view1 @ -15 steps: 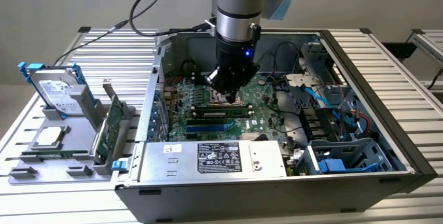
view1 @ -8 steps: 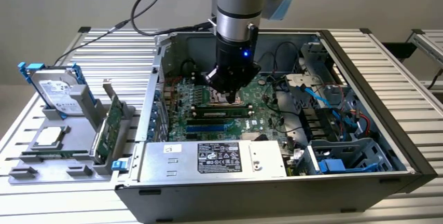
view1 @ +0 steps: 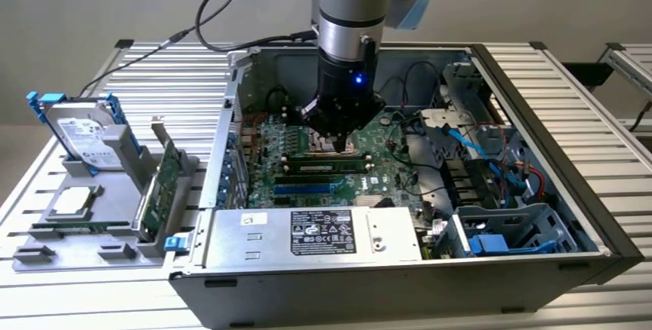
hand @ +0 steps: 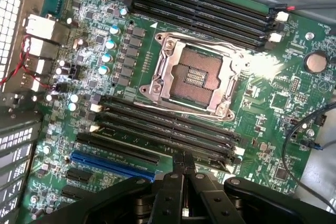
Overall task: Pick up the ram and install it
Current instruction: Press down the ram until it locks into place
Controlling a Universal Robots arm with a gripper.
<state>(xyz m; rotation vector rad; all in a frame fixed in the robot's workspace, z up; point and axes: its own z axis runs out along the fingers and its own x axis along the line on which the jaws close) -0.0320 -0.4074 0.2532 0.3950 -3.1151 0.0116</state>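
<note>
exterior view: the gripper point(view1: 337, 140) hangs straight down inside the open computer case point(view1: 570, 215), low over the motherboard point(view1: 392, 158), just above the ram point(view1: 326, 166), which lies seated in a slot at about six o'clock from the fingertips. its level, locked-in look suggests it is already installed. an expansion card point(view1: 163, 185) stands in the grey fixture point(view1: 72, 231) at nine o'clock.

wrist view: the fingers point(hand: 178, 163) are pressed together, holding nothing, over the memory slots point(hand: 163, 124), with the empty cpu socket point(hand: 191, 74) at twelve o'clock.

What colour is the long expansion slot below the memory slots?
Blue, beside black slots; clearest in the wrist view.
</note>
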